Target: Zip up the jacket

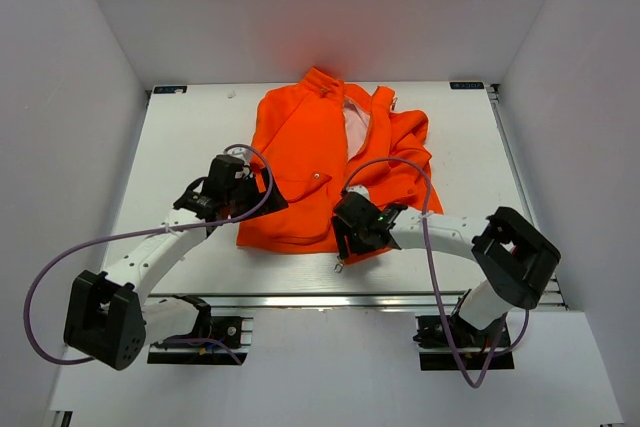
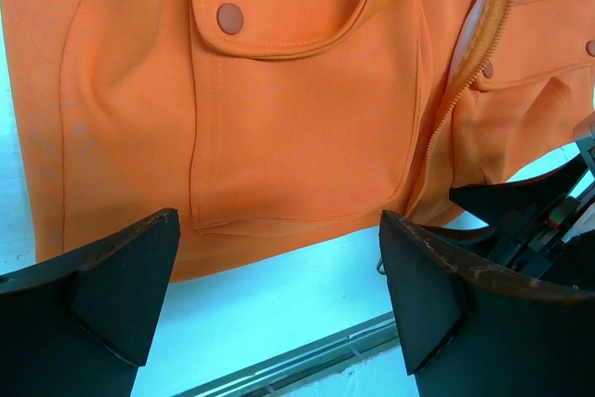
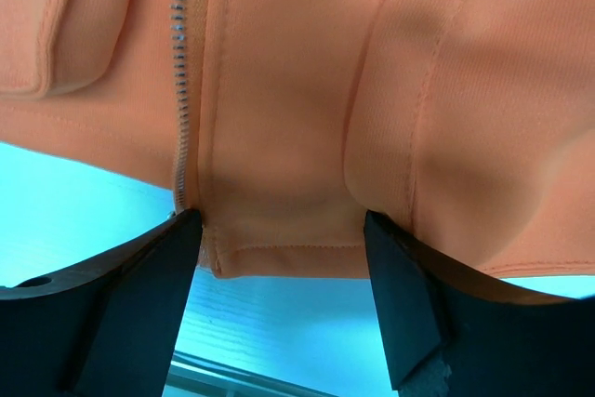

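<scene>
The jacket (image 1: pixel 300 162) is lying flat about mid-desk (image 1: pixel 180 147), collar toward the far edge and hem toward the near edge. It's open at the chest, so the pale lining (image 1: pixel 356 127) shows there.

The left gripper (image 1: pixel 245 197) hangs at the jacket's near-left corner. From its wrist cam the hem runs across between the two fingers (image 2: pixel 121 285), with bare desk showing just under it. Those jaws are spread as wide as they go, with nothing held and nothing touched as far as I can see.

The only container-ish things are the flap pockets. The pocket (image 2: pixel 307 118) in front of the left gripper has its flap down with a snap (image 2: pixel 230 18) on it. No way to see inside.

The right gripper (image 1: pixel 355 235) is at the hem's near edge, about the middle, right where the zipper (image 3: pixel 181 90) ends. In its wrist view the zipper teeth come down to the tip of one finger (image 3: pixel 139 295), and the other finger sits against the cloth further along, so the hem corner lies between them. The jaws are wide and straddle the fabric. The cloth bulges a bit between the tips, but I can't tell if there's any real squeeze on it.
</scene>
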Available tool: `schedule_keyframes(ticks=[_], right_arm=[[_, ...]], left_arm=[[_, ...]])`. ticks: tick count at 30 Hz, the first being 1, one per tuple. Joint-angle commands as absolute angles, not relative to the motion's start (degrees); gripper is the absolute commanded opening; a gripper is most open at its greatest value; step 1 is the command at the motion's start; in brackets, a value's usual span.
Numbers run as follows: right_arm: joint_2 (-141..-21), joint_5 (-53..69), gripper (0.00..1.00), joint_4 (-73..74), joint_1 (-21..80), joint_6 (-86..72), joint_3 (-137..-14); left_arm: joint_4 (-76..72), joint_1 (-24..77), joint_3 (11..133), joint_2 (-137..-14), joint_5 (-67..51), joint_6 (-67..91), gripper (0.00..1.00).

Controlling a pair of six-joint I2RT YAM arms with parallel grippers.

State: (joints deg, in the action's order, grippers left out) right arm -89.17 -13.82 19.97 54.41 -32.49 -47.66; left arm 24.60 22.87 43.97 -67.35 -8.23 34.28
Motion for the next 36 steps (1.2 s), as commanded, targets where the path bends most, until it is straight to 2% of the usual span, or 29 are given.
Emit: schedule_keyframes(ticks=[1, 4, 8, 12, 13, 14, 17, 24, 28, 32, 36], right_arm=[[-92.72, -15.03, 0.74, 19.42, 55.02, -34.89, -48.25], [-95.0, -17.13, 0.68, 21.88, 55.46, -36.73, -49.3], [-96.42, -17.93, 0.42, 23.29, 55.63, -37.18, -50.1], [-94.93, -17.14, 0.28, 21.98, 55.63, -36.21, -49.75], [-94.66, -16.96, 0.22, 21.19, 55.55, -35.95, -49.66], [-93.7, -16.44, 0.12, 20.57, 55.55, -35.69, -49.22], [-91.42, -16.17, 0.0, 18.46, 55.46, -33.84, -48.26], [-79.03, -9.6, 0.0, 11.44, 53.27, -27.87, -44.4], [-69.63, -3.88, 0.0, 5.46, 50.63, -23.91, -40.79], [-64.43, 2.8, 0.0, 2.55, 49.31, -21.71, -39.46], [-61.88, 3.43, 0.0, 0.62, 48.78, -22.32, -38.24]], left_arm=[[25.05, 22.76, 43.59, -65.13, -8.17, 33.57, 0.98], [25.22, 22.76, 43.59, -65.13, -7.91, 33.57, 0.98], [25.58, 22.76, 43.59, -64.86, -7.56, 33.57, 0.98], [25.93, 22.76, 44.03, -64.95, -7.56, 33.4, 0.98], [26.01, 22.76, 44.21, -64.95, -7.56, 33.31, 0.98], [26.1, 22.76, 44.3, -64.95, -7.56, 33.31, 0.98], [26.1, 22.76, 44.3, -64.69, -7.73, 33.05, 0.98], [23.74, 22.85, 44.56, -64.42, -16.15, 30.5, 0.98], [16.12, 24.34, 42.98, -64.42, -31.59, 27.52, 0.98], [8.19, 32.22, 42.1, -66.7, -37.69, 26.55, 0.98], [3.35, 36.82, 44.03, -70.92, -37.7, 26.54, 0.98]])
